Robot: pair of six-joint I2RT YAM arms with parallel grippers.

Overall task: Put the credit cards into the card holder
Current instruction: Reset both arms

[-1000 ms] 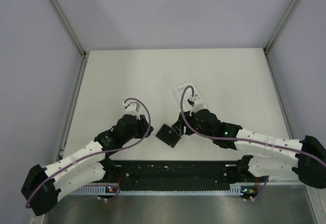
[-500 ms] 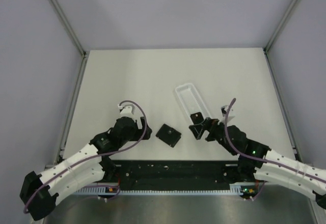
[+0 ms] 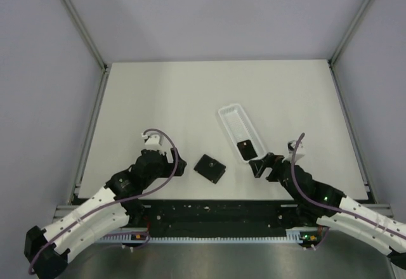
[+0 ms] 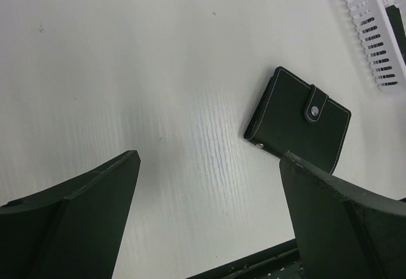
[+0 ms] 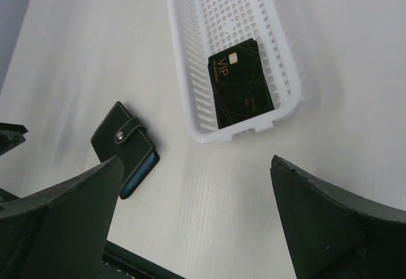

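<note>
Top view: you see the whole layout. The wallet [image 3: 210,168] lies closed on the desk [image 3: 158,101], between the left fingers [image 3: 178,165] and the right fingers [image 3: 261,165], apart from both. The tray [image 3: 233,122] runs slantwise just right of it, with a dark card [image 3: 245,149] at its near end. A black rail [image 3: 216,212] spans the desk's near edge.

Left wrist view: the left fingers [image 4: 209,158] stand wide and hold nothing. Here you can see the wallet [image 4: 298,119] in detail, with pale stitching and a tab snapped shut over its face. Only a corner of the tray [image 4: 374,32] shows.

Right wrist view: the right fingers [image 5: 196,162] are likewise wide and empty. Only this view lets you read "VIP" on the card [image 5: 240,84], which lies flat against the tray's near wall [image 5: 238,133]. You cannot tell whether other cards lie beneath it. The wallet [image 5: 124,147] shows a blue-grey edge. The tray's ribbed walls surround the card on all sides.
</note>
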